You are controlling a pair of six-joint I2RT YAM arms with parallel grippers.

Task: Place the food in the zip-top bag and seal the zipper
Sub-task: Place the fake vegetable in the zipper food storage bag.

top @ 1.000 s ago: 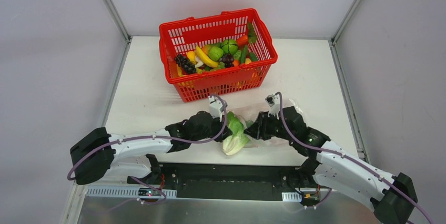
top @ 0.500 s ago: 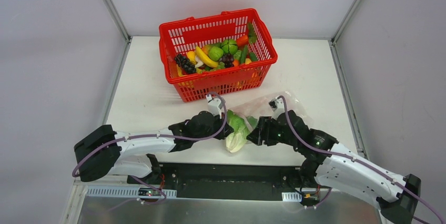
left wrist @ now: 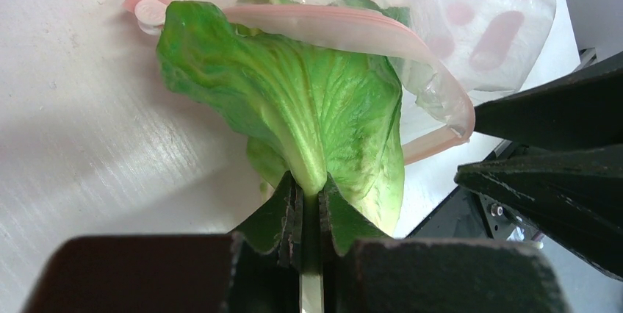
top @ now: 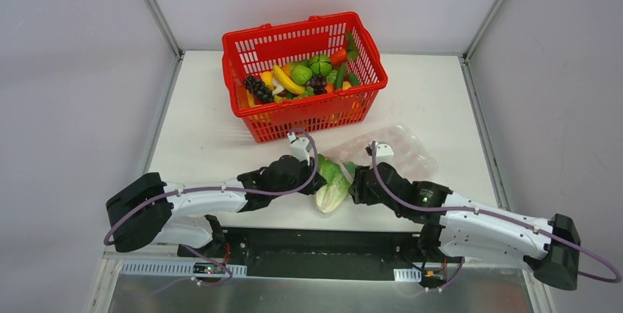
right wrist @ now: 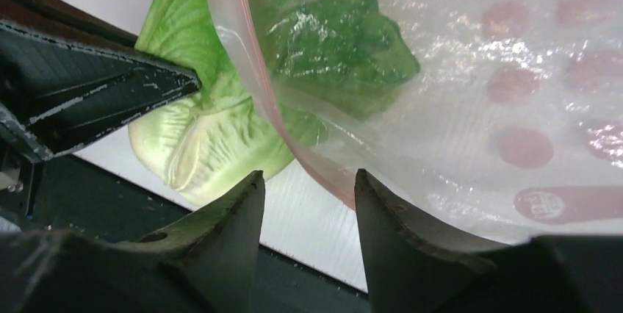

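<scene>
Fingers of our left gripper (left wrist: pixel 308 189) pinch the cabbage (left wrist: pixel 316 107) by its stem, leaves partly inside the bag (right wrist: pixel 477 70). Our right gripper (right wrist: pixel 307 181) stands spread about the zipper (right wrist: pixel 248 56). Both arms reach low over the table (top: pixel 198 151), wrists turned inward, facing each other.

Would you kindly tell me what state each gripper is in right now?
Left gripper: closed, holding the cabbage.
Right gripper: open at the zip-top bag's edge.

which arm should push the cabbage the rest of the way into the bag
Left. The left fingers are shut on the cabbage stem, leaf tip already in the zip-top bag mouth. The right fingers stand open at the bag's lip.
</scene>
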